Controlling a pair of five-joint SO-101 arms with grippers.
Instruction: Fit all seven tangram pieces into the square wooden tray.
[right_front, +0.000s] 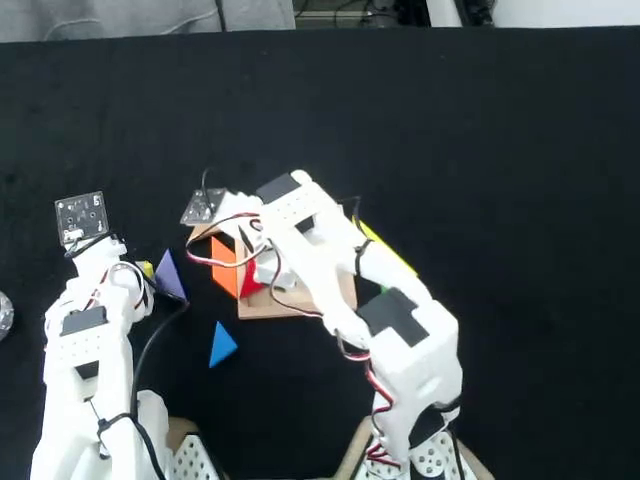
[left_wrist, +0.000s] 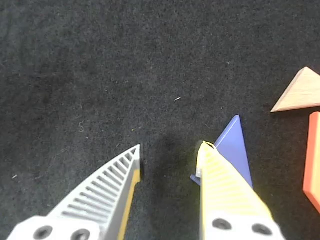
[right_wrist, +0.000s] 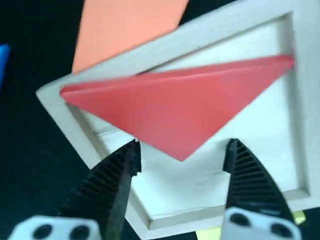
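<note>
**Two open grippers, one piece in the tray: hazards on file**

Item 1, the right gripper (right_wrist: 182, 150). Its black jaws are spread wide and hold nothing. It hangs over the square wooden tray (right_wrist: 280, 125) and straddles the lower point of the large red triangle (right_wrist: 175, 110). The triangle lies in the tray, but its long tips reach the rim at both ends, and one seems to ride up on the wood. If you press or close here, the piece may pivot, jam crosswise or tip out. Left askew, it will likely block the pieces you have yet to place.

Item 2, the flat orange piece (right_wrist: 125, 25). It lies outside the tray and rests against the rim. A nudge to the tray or the red triangle could drag it along. The tray itself looks free to skid on the black cloth (right_front: 500, 150).

Item 3, the left gripper (left_wrist: 170, 157). It is open, empty and low over the cloth. The small purple triangle (left_wrist: 235, 150) lies against the outer side of the yellow finger (left_wrist: 225, 200), not between the two fingers. If you close now, you pinch air or flick the piece away.

Item 4, the outliers. The small blue triangle (right_front: 221, 345) lies apart on the cloth, between the arms. A yellow piece (right_front: 385, 245) sits beside the tray, close to the right arm, where a careless sweep could knock it.
</note>
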